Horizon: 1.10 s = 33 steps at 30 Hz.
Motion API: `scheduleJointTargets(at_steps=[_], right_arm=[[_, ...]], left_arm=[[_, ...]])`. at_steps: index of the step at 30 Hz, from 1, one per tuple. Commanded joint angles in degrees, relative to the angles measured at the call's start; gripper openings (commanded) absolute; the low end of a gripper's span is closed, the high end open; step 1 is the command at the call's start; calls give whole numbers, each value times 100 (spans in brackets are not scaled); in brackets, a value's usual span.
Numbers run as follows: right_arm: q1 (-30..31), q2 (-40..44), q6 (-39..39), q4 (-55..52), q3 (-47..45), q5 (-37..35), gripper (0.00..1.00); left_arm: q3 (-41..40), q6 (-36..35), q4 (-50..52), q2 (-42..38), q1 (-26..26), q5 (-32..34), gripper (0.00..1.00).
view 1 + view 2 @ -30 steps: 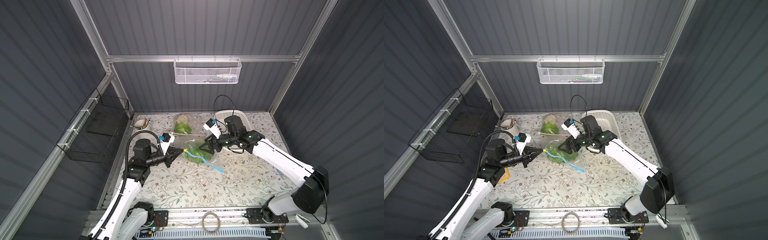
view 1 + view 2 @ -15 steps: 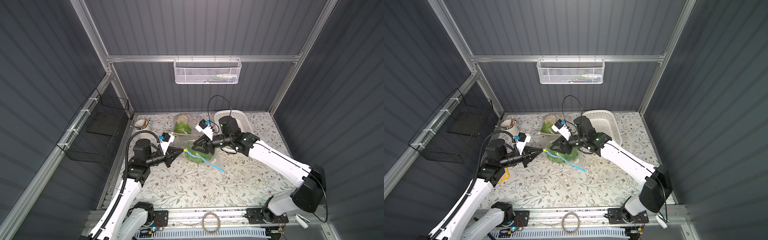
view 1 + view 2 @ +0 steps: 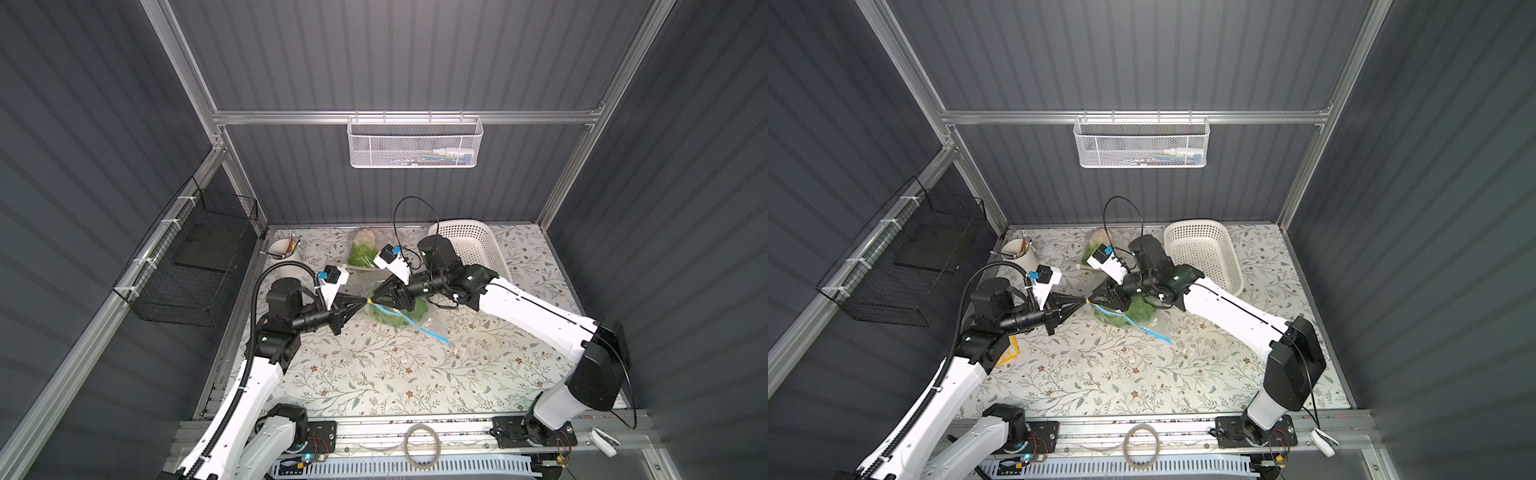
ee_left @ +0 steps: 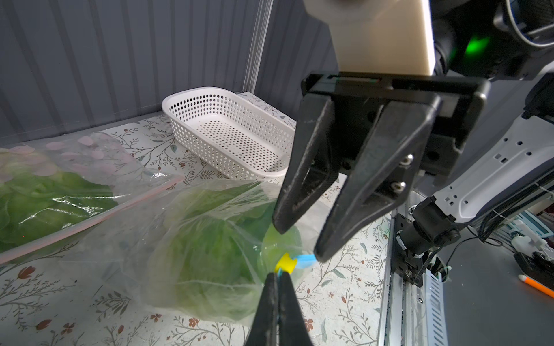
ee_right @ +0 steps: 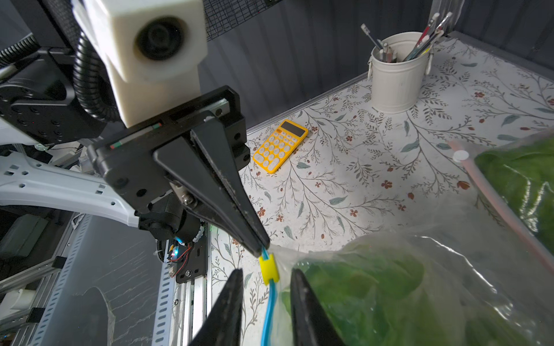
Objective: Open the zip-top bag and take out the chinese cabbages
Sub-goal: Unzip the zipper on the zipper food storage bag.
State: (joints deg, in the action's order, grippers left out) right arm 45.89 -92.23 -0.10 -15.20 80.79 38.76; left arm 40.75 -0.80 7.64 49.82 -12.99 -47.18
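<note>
Clear plastic of the zip-top bag (image 3: 400, 322) lies on the floral table (image 3: 374, 374), a bit below the centre of frame in both top views, w/ the chinese cabbages (image 4: 209, 248) inside as a green leafy mass; how many, I cannot tell. Left gripper (image 5: 260, 249) is clenched on the end of the blue zip strip (image 5: 267, 311), just beside the yellow slider (image 5: 269, 267). Right gripper (image 5: 265, 274) meets it tip to tip from the right of frame; its jaws stand apart, one on each side of the slider, w/ gaps visible. Second bag (image 3: 362, 255) w/ pink zip lies toward the upper centre, white basket (image 3: 484, 249) at its right, near the back wall
</note>
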Motion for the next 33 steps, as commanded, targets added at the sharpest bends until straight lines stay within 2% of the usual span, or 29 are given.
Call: scheduleJointTargets(at_steps=[1, 21, 28, 33], right_arm=[[56, -67, -43, -51, 165, -23, 29], [113, -238, -17, -61, 200, -149, 25], [113, -191, 14, 38, 187, -123, 29], [113, -216, 75, 100, 175, -45, 24]], left_arm=[[-22, 80, -142, -116, -28, -107, 0], [-22, 89, -164, -104, -28, -143, 0], [-19, 97, -156, -97, -28, -165, 0], [-24, 92, -158, -109, -28, -163, 0]])
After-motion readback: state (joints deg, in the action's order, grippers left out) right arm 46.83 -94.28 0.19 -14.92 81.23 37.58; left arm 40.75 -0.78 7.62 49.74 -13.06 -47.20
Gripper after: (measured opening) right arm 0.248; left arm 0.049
